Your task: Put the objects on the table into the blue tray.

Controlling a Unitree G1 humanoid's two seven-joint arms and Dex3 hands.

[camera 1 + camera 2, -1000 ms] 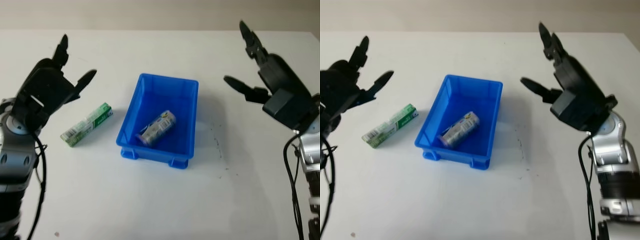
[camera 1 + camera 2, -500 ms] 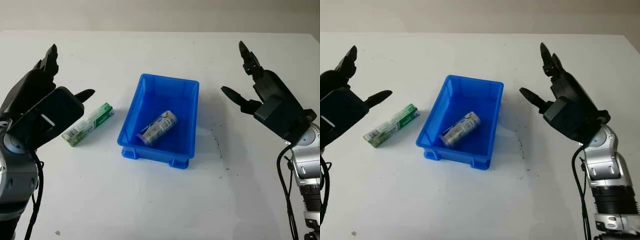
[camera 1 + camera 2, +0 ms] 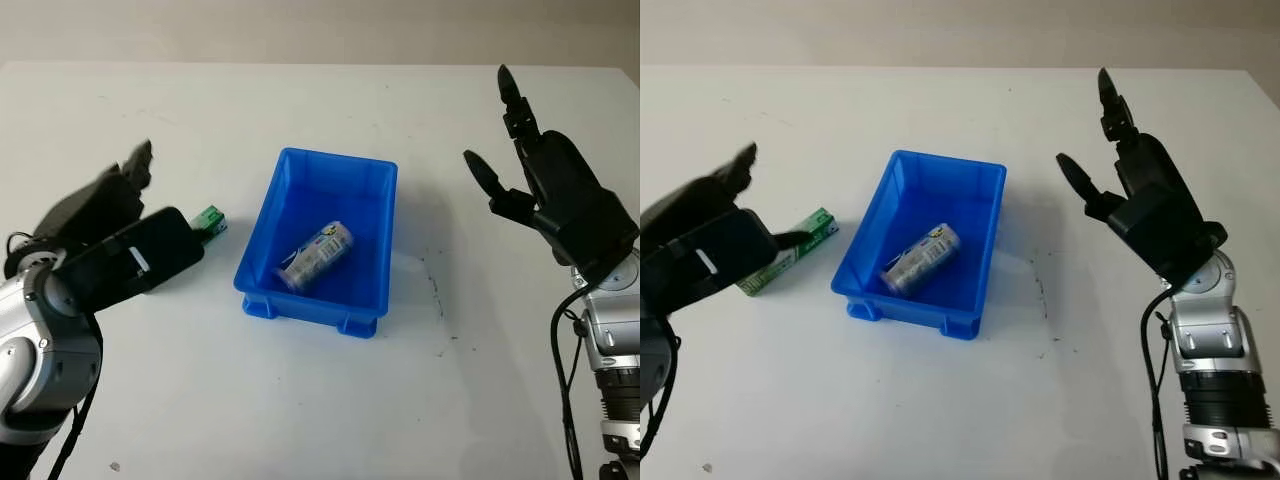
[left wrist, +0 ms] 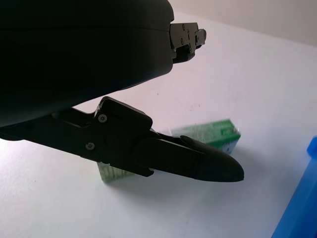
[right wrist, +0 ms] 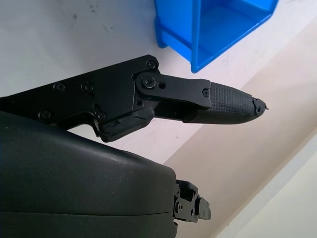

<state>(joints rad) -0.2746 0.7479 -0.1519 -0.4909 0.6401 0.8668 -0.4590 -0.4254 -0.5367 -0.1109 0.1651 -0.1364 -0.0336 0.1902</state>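
The blue tray (image 3: pixel 372 254) stands mid-table with a silver can (image 3: pixel 314 256) lying inside it. A long green box (image 3: pixel 800 240) lies on the table left of the tray; my left hand (image 3: pixel 120 250) hangs over it, open, covering most of it, so only the end nearest the tray (image 3: pixel 210 219) shows in the left eye view. In the left wrist view the green box (image 4: pixel 210 138) lies just beyond one black finger (image 4: pixel 198 161), not gripped. My right hand (image 3: pixel 545 195) is raised right of the tray, open and holding nothing.
The white table (image 3: pixel 320 400) has bare room in front of the tray and behind it. A few dark specks (image 3: pixel 436 290) mark the surface right of the tray. A beige wall runs along the table's far edge.
My left hand has dropped and swung toward the tray, coming down over the green box. My right hand has drawn back a little to the right. Tray, can and box have not moved.
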